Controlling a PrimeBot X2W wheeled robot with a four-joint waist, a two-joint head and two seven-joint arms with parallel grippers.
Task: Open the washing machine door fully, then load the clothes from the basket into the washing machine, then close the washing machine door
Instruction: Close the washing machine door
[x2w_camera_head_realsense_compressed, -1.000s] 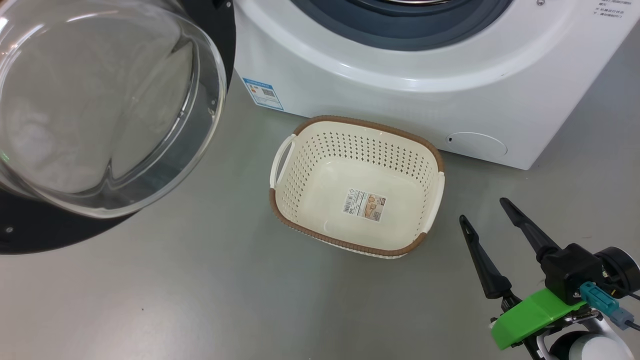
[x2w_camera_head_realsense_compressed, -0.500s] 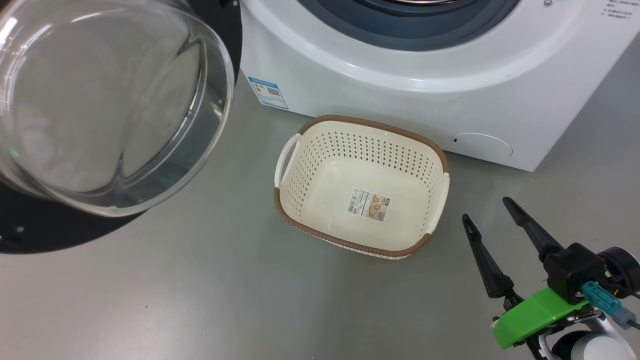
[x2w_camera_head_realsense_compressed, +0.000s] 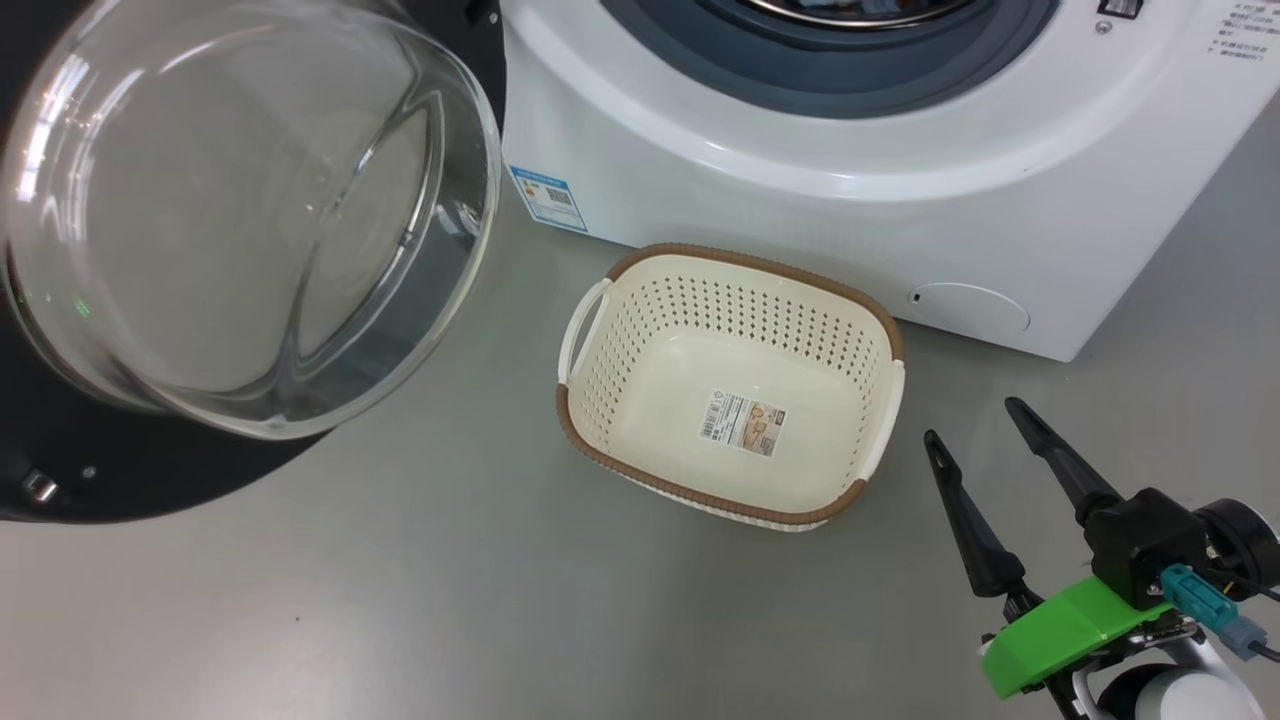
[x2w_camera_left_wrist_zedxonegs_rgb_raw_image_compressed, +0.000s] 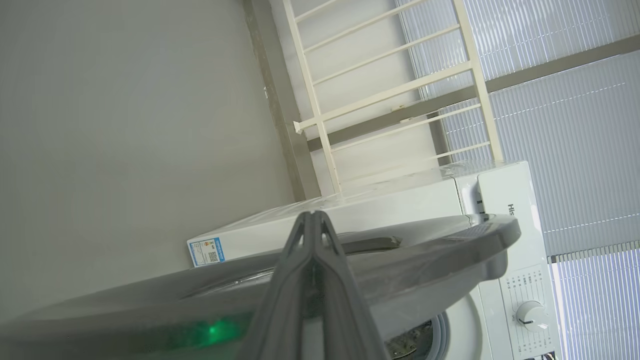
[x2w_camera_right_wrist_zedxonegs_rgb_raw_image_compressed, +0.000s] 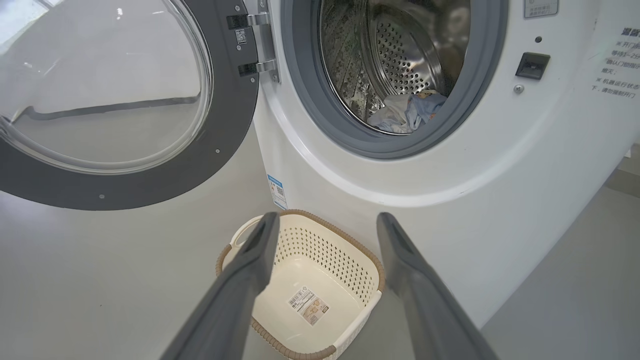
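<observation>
- Washer: "His" lettering at frame right; blue label at lower corner.
- Basket: barcode label on bottom.
- Left claw closed, empty; right claw wide apart, empty.

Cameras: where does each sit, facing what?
Head view: on the head, looking down at empty cream perforated basket, open black-rimmed glass door; open right fingers.
Left wrist view: on left arm, along shut left fingers, over that door towards white washing machine.
Right wrist view: on right arm, between those fingers, facing steel drum holding blue-white clothes.
Shared: head and right wrist show basket.
</observation>
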